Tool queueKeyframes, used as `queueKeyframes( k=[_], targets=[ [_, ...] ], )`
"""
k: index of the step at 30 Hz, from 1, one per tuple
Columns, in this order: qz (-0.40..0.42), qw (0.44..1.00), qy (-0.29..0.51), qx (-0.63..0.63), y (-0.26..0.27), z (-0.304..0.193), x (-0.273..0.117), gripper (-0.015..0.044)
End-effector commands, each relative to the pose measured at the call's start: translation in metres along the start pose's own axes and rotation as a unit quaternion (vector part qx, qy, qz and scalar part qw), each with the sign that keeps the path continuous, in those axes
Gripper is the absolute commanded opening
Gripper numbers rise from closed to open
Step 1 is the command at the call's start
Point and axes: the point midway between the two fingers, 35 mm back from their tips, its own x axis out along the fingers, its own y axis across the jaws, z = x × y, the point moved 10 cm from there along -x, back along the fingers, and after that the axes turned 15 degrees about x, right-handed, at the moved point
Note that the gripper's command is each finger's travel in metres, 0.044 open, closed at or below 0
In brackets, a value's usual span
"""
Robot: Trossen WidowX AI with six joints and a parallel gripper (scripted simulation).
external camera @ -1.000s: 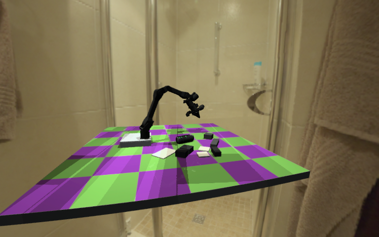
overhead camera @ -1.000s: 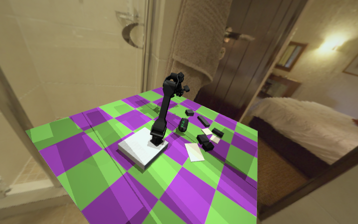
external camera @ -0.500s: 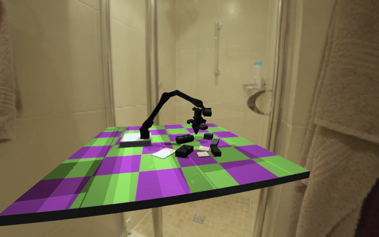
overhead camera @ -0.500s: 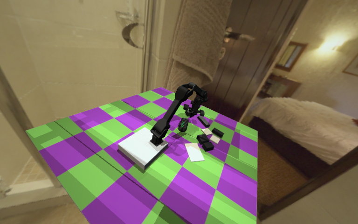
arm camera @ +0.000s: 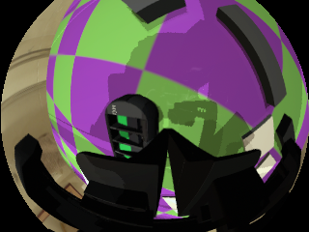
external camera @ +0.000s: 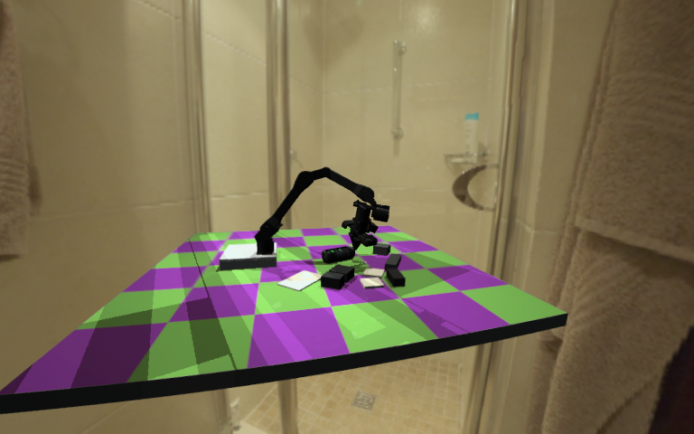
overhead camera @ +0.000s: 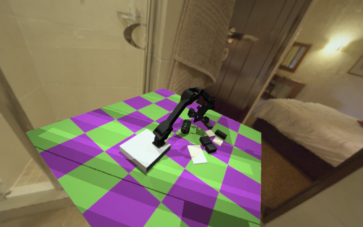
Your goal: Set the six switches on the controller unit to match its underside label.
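Observation:
The dark grey controller unit (overhead camera: 185, 126) (external camera: 337, 254) (arm camera: 130, 102) lies on the bench with its switch side up. In the wrist view a few rocker switches with green parts show, and the near end of the unit is hidden behind the fingers. The switch numbers and exact settings are too small to tell, and the underside label is hidden. My gripper (overhead camera: 195, 120) (external camera: 356, 247) (arm camera: 168, 133) is shut and empty. It points down and hangs above the bench, just beside the unit.
Dark blocks (overhead camera: 205, 140) (external camera: 333, 278) (arm camera: 253, 55) lie around the unit. A large white card (overhead camera: 197, 154) (external camera: 300, 280) and two small pale cards (overhead camera: 218, 141) (external camera: 371, 282) lie flat nearby. The arm stands on a white base (overhead camera: 140, 147) (external camera: 238, 253).

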Motion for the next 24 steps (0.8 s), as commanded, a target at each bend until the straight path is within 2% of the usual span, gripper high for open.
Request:
queueKeyframes(
  k=[1,24],
  targets=[
    [0.004,1.0,0.002,0.0,-0.002,0.0,0.008,0.0],
    [0.004,1.0,0.001,-0.001,-0.011,0.002,0.044,0.0]
  ],
)
